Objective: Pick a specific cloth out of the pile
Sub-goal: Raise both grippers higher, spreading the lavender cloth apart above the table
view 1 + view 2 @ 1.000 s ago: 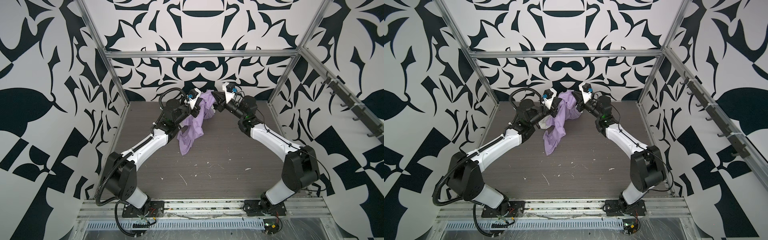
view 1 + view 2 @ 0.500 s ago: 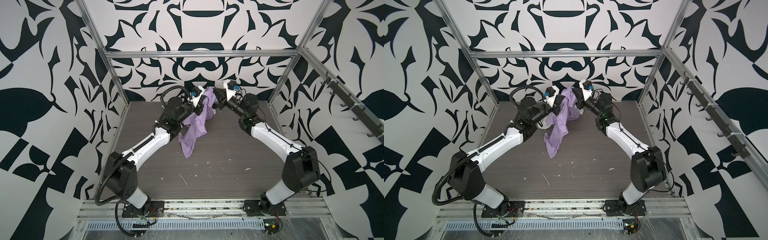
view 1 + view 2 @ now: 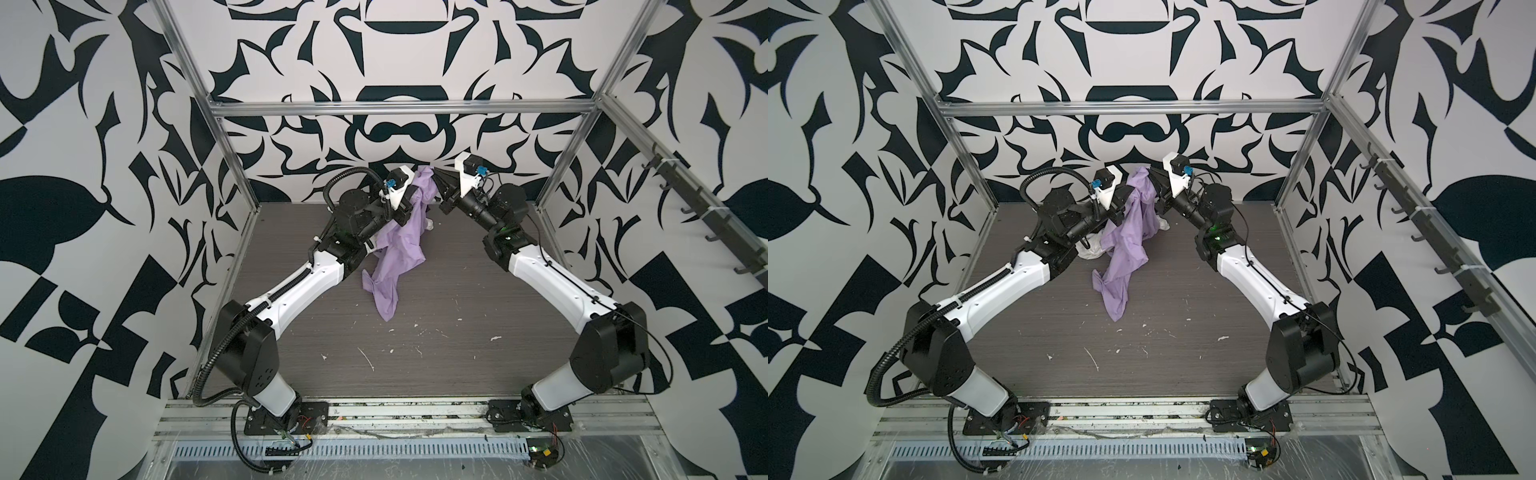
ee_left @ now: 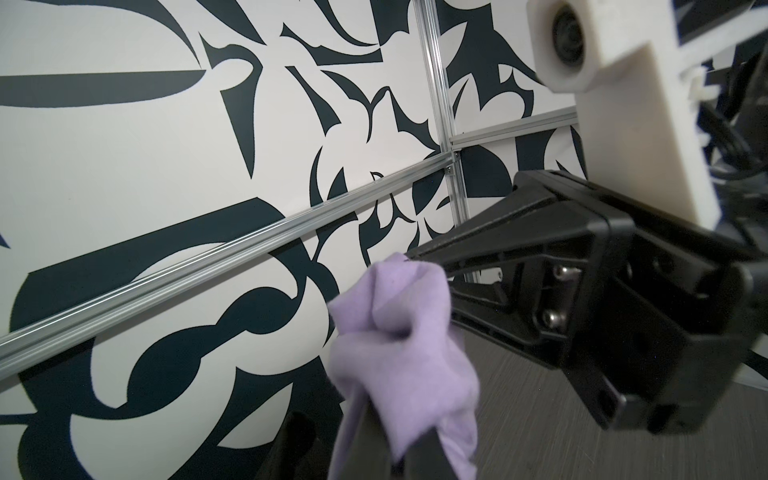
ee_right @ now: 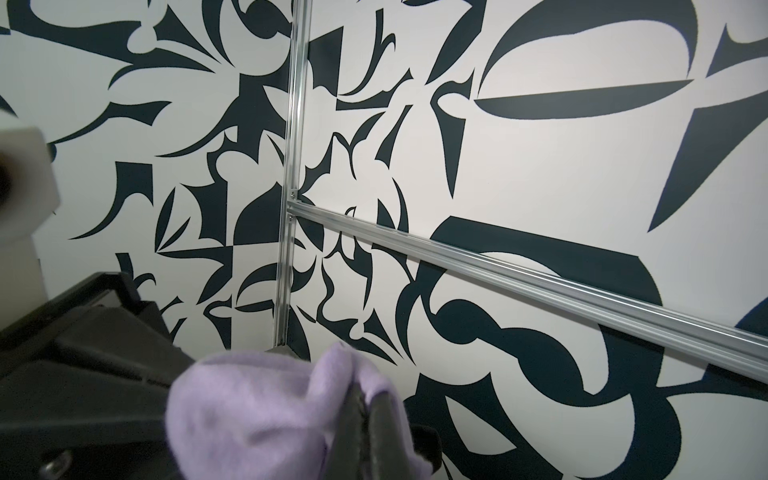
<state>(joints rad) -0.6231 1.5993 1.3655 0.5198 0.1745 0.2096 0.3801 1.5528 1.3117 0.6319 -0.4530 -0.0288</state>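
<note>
1. The cloth (image 3: 400, 249) (image 3: 1127, 245), a lavender shirt-like garment, hangs lifted over the rear-centre of the table (image 3: 436, 365), close to the patterned back wall (image 3: 399, 62). In both top views its long axis runs top to bottom. The bunched top end is up by the grippers, the body drapes down and fwd, and the narrow lower tip points to the table's front, leaning a little left. Can't tell if that tip touches the tabletop.
2. Left gripper (image 3: 411, 201) (image 3: 1124, 199) has the cloth just below its top, jaws closed tight on the fabric. In the left wrist view the fabric (image 4: 399, 345) drapes over its dark fingers (image 4: 291, 444), hiding the pinch itself.
3. Right gripper (image 3: 437, 183) (image 3: 1154, 183) meets the cloth's very top from the opp. side, jaws pressed together on a fold. In the right wrist view the lavender (image 5: 249, 407) bunches round the closed fingers (image 5: 376, 419).
4. Both grippers are raised, tips near each other w/ the cloth's top knot between. The arms form an arch over the table.
5. The pile (image 3: 1096, 248) lies on the table under the left arm. Only a white garment (image 3: 1087, 252) shows there, w/ a white scrap (image 3: 1163, 225) just beside the cloth's right edge. The black garment can't be made out against the black arm parts.
6. White flecks (image 3: 368, 359) dot the dark wood-grain tabletop toward the front.
</note>
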